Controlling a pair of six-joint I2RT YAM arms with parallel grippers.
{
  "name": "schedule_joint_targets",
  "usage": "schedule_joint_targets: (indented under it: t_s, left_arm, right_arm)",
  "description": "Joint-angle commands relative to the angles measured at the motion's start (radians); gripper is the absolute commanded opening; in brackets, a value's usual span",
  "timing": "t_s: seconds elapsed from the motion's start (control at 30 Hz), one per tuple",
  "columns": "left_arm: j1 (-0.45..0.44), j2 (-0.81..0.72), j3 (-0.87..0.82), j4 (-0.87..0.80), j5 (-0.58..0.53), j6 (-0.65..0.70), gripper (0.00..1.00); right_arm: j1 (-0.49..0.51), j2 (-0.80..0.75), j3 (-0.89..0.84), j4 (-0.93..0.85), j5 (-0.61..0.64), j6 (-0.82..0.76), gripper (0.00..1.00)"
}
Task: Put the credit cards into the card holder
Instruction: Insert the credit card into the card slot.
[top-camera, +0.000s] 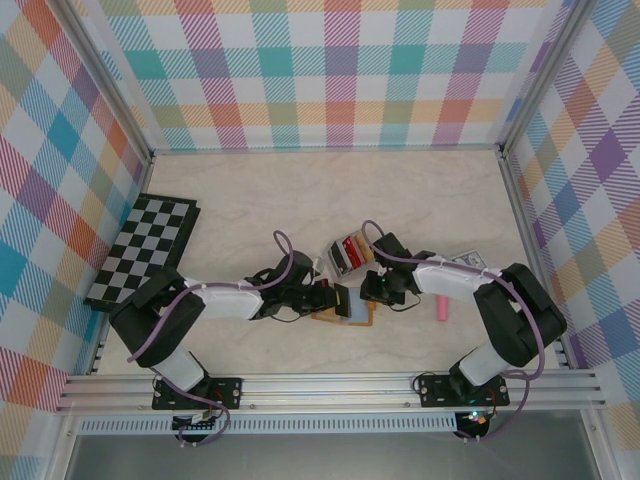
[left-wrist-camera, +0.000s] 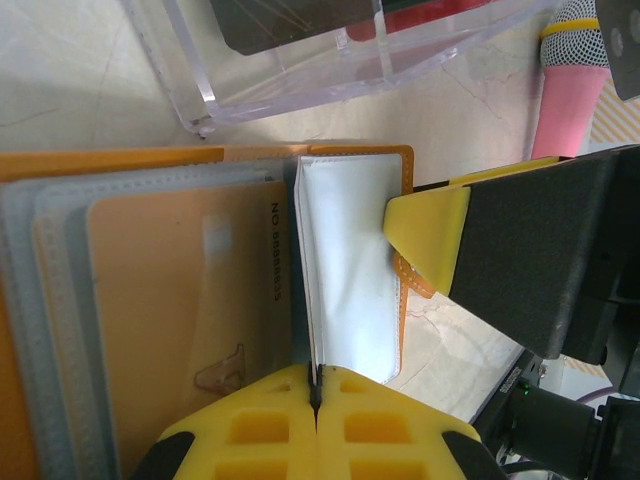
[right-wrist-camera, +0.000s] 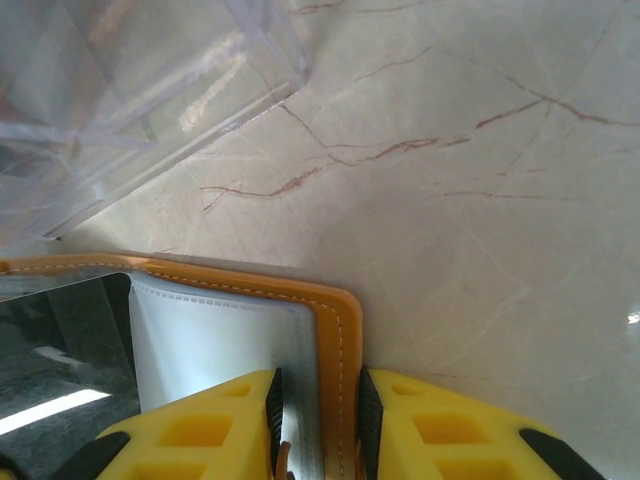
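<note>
Left gripper: clamped shut on white sleeve of card holder.
Right gripper: jaws narrow, astride its orange right edge (grip unclear).

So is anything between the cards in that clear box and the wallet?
Nothing visible lies between them; the credit cards stand inside the clear box, and the left gripper and right gripper hold the card holder.

We see a card holder of orange-tan leather with pale stitching and white sleeves, yellow pads on the left gripper and right gripper, a pink cylinder with a yellow band, a black-and-white checked chessboard, pastel plaid walls, and a cream table veined reddish-brown.
</note>
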Motion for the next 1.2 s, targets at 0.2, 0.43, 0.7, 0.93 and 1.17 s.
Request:
schedule_joint_targets:
  t_s: [0.2,0.43,0.7,0.93,1.17]
  left_arm:
    - [-0.021,0.065,0.010,-0.028,0.037,0.089,0.06]
    - [-0.016,0.050,0.022,-0.122,0.056,0.147,0.01]
    - [-0.002,0.048,0.067,-0.307,0.032,0.144,0.00]
    - [0.013,0.059,0.080,-0.306,0.075,0.130,0.00]
    - [0.018,0.041,0.110,-0.422,0.075,0.186,0.00]
  right_arm:
    - [0.008,0.047,-0.059,0.007,-0.079,0.012,0.26]
    - [-0.004,0.041,-0.051,-0.014,-0.071,-0.004,0.26]
    - [-0.008,0.040,-0.041,-0.028,-0.068,-0.014,0.26]
    - [-0.008,0.048,-0.031,-0.031,-0.068,-0.016,0.26]
    - [-0.008,0.055,-0.026,-0.029,-0.077,-0.019,0.26]
